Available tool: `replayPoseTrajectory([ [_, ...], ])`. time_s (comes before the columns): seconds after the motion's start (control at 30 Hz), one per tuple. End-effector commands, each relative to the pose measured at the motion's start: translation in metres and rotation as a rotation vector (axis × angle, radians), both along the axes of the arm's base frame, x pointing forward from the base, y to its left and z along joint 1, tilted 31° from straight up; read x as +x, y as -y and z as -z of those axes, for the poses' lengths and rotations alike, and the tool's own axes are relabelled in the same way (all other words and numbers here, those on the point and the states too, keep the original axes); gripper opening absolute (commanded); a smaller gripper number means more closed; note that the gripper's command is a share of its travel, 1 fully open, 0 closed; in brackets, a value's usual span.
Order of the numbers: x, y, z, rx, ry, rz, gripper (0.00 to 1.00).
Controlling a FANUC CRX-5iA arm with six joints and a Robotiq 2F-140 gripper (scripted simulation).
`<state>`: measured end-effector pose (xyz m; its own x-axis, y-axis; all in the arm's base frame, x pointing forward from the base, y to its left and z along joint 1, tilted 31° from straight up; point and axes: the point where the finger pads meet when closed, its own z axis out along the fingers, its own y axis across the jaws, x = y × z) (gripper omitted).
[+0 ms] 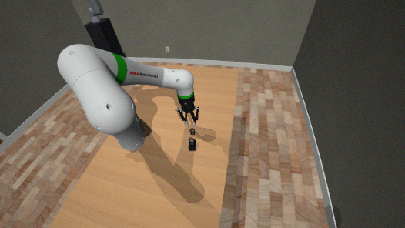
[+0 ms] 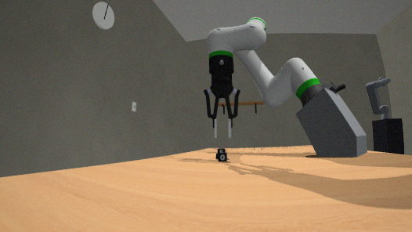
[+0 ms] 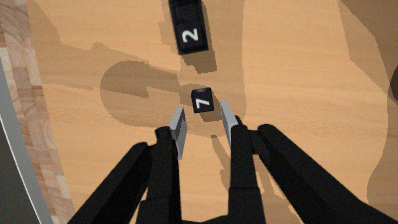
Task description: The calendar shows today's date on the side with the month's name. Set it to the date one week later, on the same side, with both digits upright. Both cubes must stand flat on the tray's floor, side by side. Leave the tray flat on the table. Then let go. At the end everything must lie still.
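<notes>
Above the surface, the jaws stood partly open and empty over the loose cube, beside the tray. Picking seemed next: descend straight, then close.

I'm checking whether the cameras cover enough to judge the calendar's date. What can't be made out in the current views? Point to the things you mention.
- Date on the month's side: in the top view, the tray (image 1: 192, 145) and loose cube (image 1: 192, 132) (image 3: 202, 100) are too small to read.
- Far end of the tray: cut off by the wrist view's upper edge.
- Underside of the loose cube: hidden by the cube itself in the wrist view.
</notes>
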<state>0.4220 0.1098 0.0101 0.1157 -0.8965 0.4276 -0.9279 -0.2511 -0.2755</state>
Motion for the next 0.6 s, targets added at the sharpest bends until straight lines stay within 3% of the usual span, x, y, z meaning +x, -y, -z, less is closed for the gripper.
replayPoseTrajectory([
  [0.0, 0.002, 0.001, 0.004, 0.0, 0.0, 0.0, 0.28],
  [0.57, 0.01, 0.01, 0.024, 0.0, 0.0, 0.0, 0.28],
])
